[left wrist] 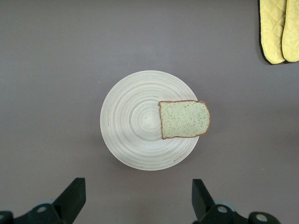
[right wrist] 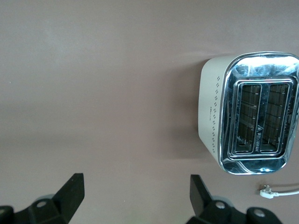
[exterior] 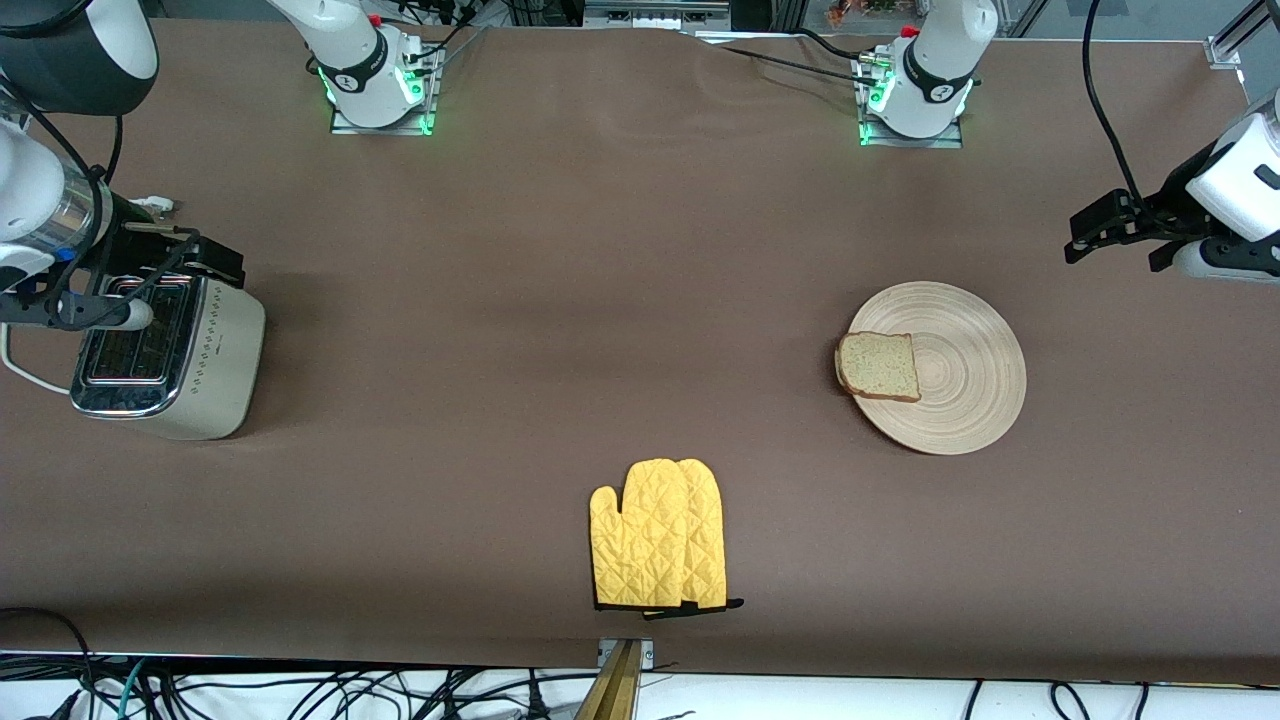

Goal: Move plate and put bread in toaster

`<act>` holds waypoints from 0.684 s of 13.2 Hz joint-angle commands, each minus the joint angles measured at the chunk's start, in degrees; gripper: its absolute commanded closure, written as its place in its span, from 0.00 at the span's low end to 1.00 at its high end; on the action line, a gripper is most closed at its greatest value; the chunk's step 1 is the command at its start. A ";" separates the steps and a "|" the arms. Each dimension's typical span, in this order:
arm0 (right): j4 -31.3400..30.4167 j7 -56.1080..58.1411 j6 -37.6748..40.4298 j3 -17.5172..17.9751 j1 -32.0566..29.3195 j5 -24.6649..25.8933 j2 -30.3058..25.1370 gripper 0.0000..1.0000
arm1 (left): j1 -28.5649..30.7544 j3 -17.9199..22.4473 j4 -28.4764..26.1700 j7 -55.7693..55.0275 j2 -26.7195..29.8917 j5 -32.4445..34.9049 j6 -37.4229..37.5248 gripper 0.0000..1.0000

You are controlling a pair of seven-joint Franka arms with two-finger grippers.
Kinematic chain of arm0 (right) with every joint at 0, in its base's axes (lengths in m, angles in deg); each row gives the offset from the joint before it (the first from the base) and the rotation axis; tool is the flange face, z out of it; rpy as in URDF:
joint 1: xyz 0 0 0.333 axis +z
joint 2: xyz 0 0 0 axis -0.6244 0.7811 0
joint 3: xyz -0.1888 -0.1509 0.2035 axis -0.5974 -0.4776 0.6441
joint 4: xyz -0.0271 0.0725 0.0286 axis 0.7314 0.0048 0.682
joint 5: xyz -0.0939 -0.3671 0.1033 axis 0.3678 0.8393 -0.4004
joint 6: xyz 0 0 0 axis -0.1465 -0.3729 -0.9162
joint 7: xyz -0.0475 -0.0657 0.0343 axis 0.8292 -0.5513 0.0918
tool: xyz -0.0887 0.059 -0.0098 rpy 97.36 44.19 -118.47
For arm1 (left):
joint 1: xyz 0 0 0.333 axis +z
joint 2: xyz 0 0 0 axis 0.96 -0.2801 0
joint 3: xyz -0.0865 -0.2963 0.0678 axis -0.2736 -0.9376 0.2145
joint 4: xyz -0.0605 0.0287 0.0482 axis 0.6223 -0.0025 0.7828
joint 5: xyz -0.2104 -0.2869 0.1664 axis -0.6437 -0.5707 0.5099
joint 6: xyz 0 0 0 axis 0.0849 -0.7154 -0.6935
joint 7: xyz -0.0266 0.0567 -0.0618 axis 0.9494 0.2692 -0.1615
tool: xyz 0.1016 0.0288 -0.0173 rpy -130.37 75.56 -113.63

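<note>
The pale wooden plate point(exterior: 975, 380) lies toward the left arm's end of the table. The bread point(exterior: 878, 366) lies flat on its rim on the side toward the right arm's end and overhangs a little. Both show in the left wrist view, plate point(left wrist: 131, 121) and bread point(left wrist: 184, 119). My left gripper point(exterior: 1115, 245) is open and empty, up in the air near the table's end by the plate; its own view point(left wrist: 138, 200) shows bare cloth between the fingers. The cream toaster point(exterior: 165, 360) stands at the right arm's end, slots empty point(right wrist: 252, 112). My right gripper point(exterior: 185, 255) is open and empty beside the toaster point(right wrist: 138, 198).
A yellow quilted oven mitt point(exterior: 660, 535) lies near the table's front edge, in the middle; its tip shows in the left wrist view point(left wrist: 279, 28). The toaster's white cord point(exterior: 20, 370) loops at the table's end, its plug loose point(right wrist: 280, 191). Brown cloth covers the table.
</note>
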 commanded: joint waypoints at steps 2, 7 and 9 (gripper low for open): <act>1.49 0.46 0.57 0.24 -0.48 0.04 0.64 0.00 | 0.26 -0.37 2.25 -0.49 -1.15 1.28 1.30 0.00; 1.49 0.55 0.65 0.24 -0.48 0.04 0.64 0.00 | 0.70 -0.02 2.25 -0.22 -2.11 0.50 1.56 0.00; 1.49 0.55 0.65 0.24 -0.48 0.04 0.64 0.00 | 3.76 -0.02 2.25 -0.13 -5.00 -2.74 3.40 0.00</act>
